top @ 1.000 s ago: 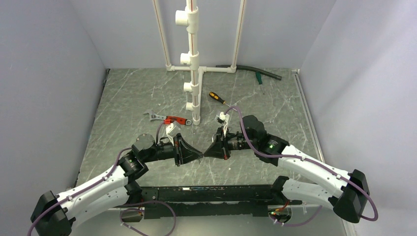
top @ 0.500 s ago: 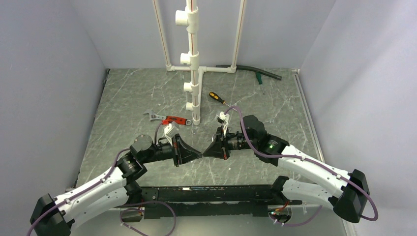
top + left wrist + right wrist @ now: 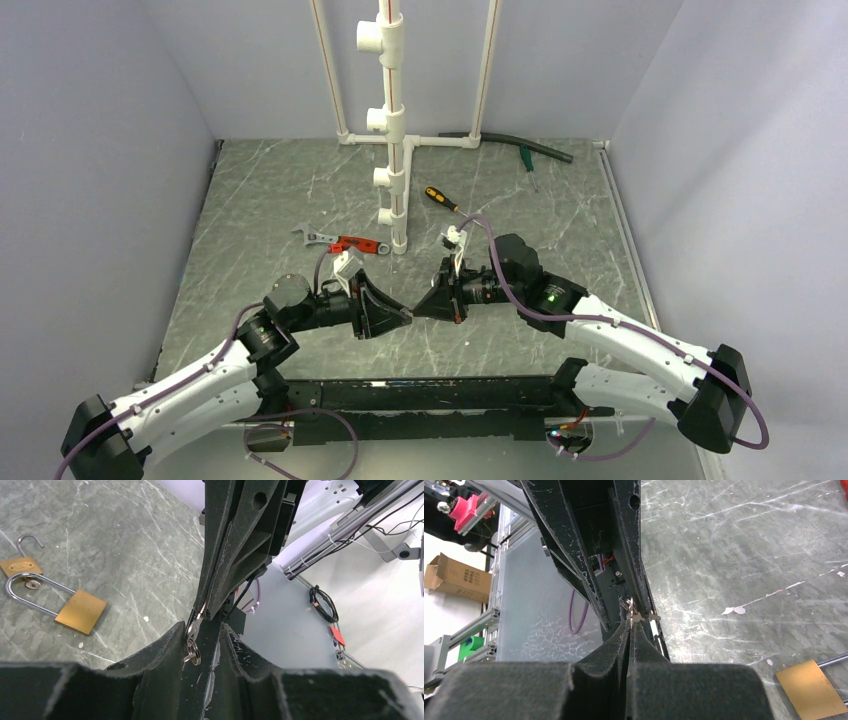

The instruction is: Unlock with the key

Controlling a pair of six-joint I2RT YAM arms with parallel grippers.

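Note:
The two grippers meet tip to tip well above the table's middle. My right gripper [image 3: 419, 312] [image 3: 630, 625] is shut on the key [image 3: 196, 626] [image 3: 636, 615], a small silver one whose split ring [image 3: 193, 652] dangles from it. My left gripper [image 3: 407, 317] [image 3: 202, 625] stands open around the key and ring, which rest against its left finger [image 3: 167, 645]; a gap shows on the other side. Two brass padlocks lie on the table in the left wrist view, a larger one [image 3: 80, 611] and a smaller one [image 3: 20, 566] with its shackle swung out.
A red-handled wrench [image 3: 340, 241] lies behind the left arm. A black-and-orange screwdriver [image 3: 440, 198] lies behind the right one. A white pipe stand [image 3: 395, 130] rises at the back centre, with a black hose [image 3: 510, 145] and a green-handled tool [image 3: 524, 158] by the back wall.
My left gripper's jaws have parted; they were closed at the key half a second ago. The left arm has shifted slightly. The right arm and the key have stayed put.

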